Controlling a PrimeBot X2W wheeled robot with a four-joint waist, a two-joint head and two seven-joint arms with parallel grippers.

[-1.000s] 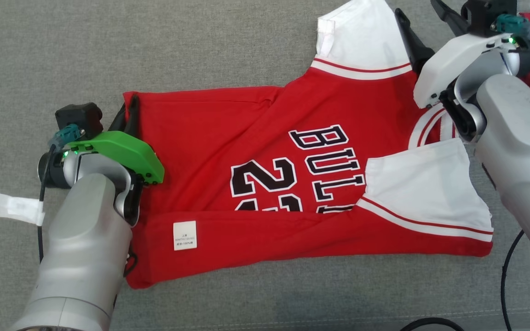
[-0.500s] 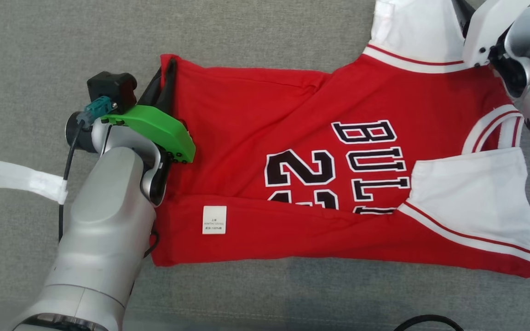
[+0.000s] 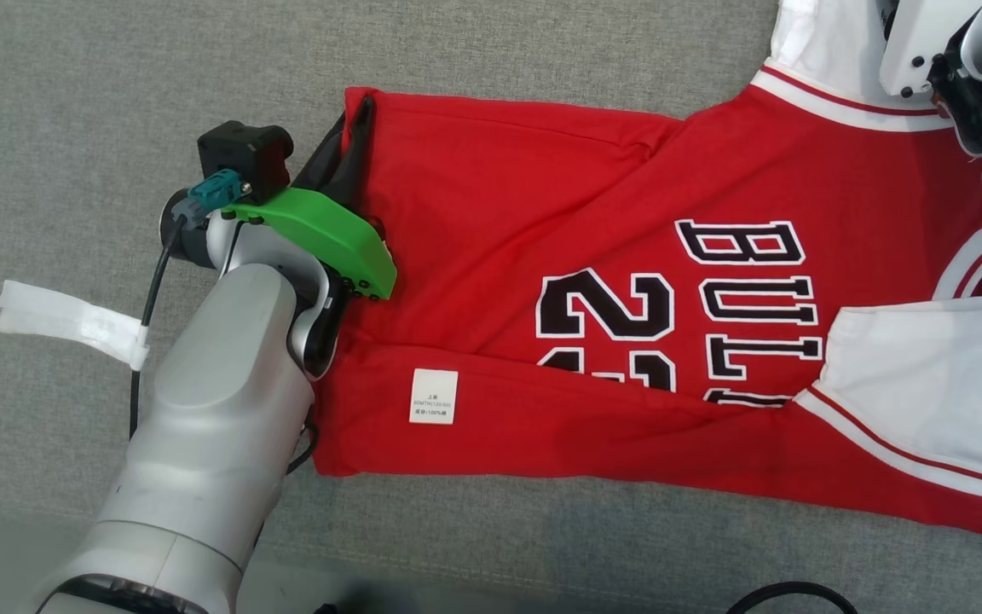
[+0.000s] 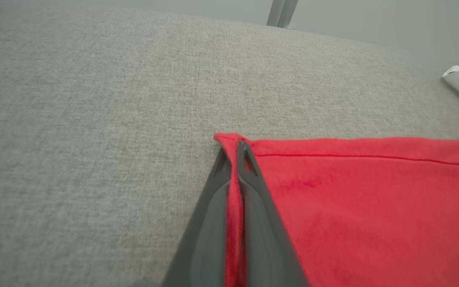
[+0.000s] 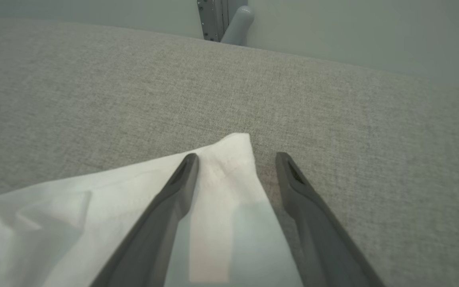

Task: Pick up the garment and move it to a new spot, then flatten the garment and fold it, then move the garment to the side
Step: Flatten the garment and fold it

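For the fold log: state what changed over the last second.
The head camera swung: the scene slid right in its view. Nothing taken or released. The left hand stays shut on a corner of the jersey; the right hand stays open over the white sleeve.

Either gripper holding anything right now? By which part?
The left gripper is shut on the red jersey, pinching its far left hem corner. The right gripper is open over the white sleeve, holding nothing.

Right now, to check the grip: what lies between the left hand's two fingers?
The left hand is shut on an edge fold of the red jersey; the left wrist view shows it.
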